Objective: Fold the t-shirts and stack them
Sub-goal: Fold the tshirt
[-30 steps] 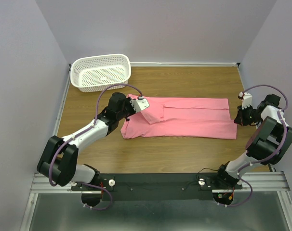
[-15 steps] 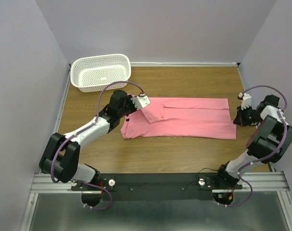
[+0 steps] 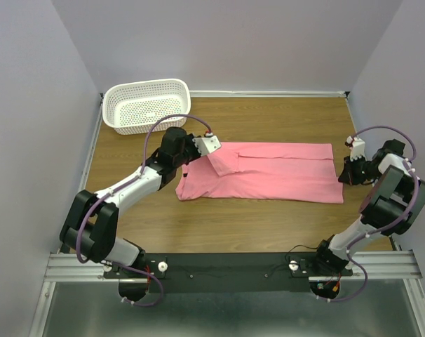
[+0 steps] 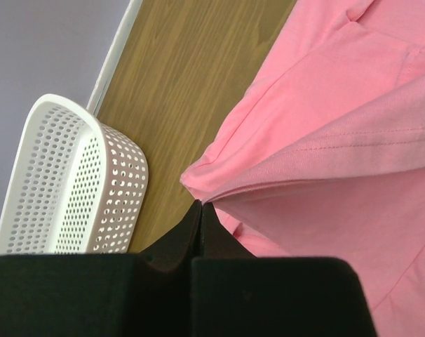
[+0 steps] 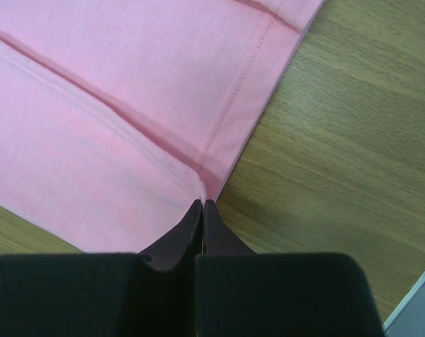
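The salmon-pink t-shirt (image 3: pixel 275 172) lies on the wooden table (image 3: pixel 233 225), folded into a long band running left to right. My left gripper (image 3: pixel 207 153) is shut on the band's far left corner and holds it lifted and turned over toward the right. In the left wrist view the shut tips (image 4: pixel 200 205) pinch the layered cloth edge (image 4: pixel 289 168). My right gripper (image 3: pixel 342 175) sits low at the band's right end. In the right wrist view its shut tips (image 5: pixel 202 202) grip the folded edge of the t-shirt (image 5: pixel 128 91) by the hem.
A white perforated basket (image 3: pixel 146 105) stands at the table's back left, close behind my left arm; it also shows in the left wrist view (image 4: pixel 72 182). Walls close in the table on the left, back and right.
My left gripper has moved a little farther back with the t-shirt's left corner, folding the flap further over. The right gripper has barely moved.
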Robot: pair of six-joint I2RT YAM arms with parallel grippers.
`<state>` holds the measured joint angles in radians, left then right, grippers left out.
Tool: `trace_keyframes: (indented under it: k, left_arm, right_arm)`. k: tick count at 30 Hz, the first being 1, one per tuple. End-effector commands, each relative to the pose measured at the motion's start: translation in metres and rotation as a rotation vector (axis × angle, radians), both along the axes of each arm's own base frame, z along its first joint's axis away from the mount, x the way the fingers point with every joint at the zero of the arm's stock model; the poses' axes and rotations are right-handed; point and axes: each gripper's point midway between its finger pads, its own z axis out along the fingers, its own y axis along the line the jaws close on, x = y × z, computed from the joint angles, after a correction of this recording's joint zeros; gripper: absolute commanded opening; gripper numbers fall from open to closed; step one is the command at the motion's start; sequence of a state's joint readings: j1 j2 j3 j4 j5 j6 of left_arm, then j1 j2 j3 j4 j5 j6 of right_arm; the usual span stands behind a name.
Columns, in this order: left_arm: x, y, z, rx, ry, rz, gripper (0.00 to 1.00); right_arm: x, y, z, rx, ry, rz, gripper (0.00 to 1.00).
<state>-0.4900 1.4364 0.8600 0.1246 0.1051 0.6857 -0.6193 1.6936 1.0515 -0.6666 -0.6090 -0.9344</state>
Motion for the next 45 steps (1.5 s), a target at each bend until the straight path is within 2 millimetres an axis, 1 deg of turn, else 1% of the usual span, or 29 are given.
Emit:
trace_keyframes:
  k: [1, 4, 7, 9, 10, 11, 13, 20, 23, 28, 36, 39, 45]
  left_arm:
    - [0.011, 0.003, 0.008, 0.019, -0.024, 0.016, 0.00]
    - [0.012, 0.002, 0.009, 0.027, -0.024, 0.013, 0.00]
    - [0.014, 0.002, 0.005, 0.043, -0.014, 0.008, 0.00]
    - [0.016, 0.001, 0.007, 0.046, -0.018, 0.007, 0.00]
    - [0.017, 0.001, 0.004, 0.054, -0.012, 0.005, 0.00]
    - [0.018, 0.000, 0.005, 0.056, -0.016, 0.002, 0.00]
    - [0.020, -0.001, 0.001, 0.064, -0.006, 0.002, 0.00]
    - [0.026, -0.004, 0.001, 0.069, -0.004, -0.004, 0.00]
    - [0.029, -0.005, 0.006, 0.069, -0.015, -0.004, 0.00]
    - [0.033, -0.008, 0.003, 0.084, -0.010, -0.012, 0.00]
    - [0.041, -0.017, 0.008, 0.093, -0.024, -0.028, 0.00]
    - [0.044, -0.021, 0.004, 0.106, -0.017, -0.034, 0.00]
    - [0.049, -0.028, 0.005, 0.117, -0.024, -0.048, 0.00]
  right_arm:
    - [0.010, -0.002, 0.002, 0.027, -0.032, -0.004, 0.07]
    - [0.010, -0.002, 0.000, 0.029, -0.027, -0.005, 0.09]
    - [0.010, -0.002, 0.000, 0.030, -0.026, -0.006, 0.12]
    - [0.011, -0.002, 0.000, 0.033, -0.026, -0.008, 0.15]
    - [0.011, -0.002, 0.000, 0.033, -0.026, -0.008, 0.17]
    - [0.012, -0.002, 0.001, 0.034, -0.028, -0.010, 0.19]
    - [0.012, -0.003, 0.001, 0.034, -0.031, -0.011, 0.20]
    - [0.012, -0.002, -0.001, 0.043, -0.023, -0.015, 0.19]
    - [0.012, -0.001, -0.002, 0.044, -0.023, -0.014, 0.18]
    - [0.013, -0.001, -0.001, 0.048, -0.025, -0.016, 0.20]
    - [0.013, -0.001, -0.003, 0.054, -0.020, -0.020, 0.22]
    - [0.013, -0.001, -0.003, 0.054, -0.020, -0.020, 0.22]
    - [0.012, -0.001, -0.005, 0.054, -0.015, -0.020, 0.24]
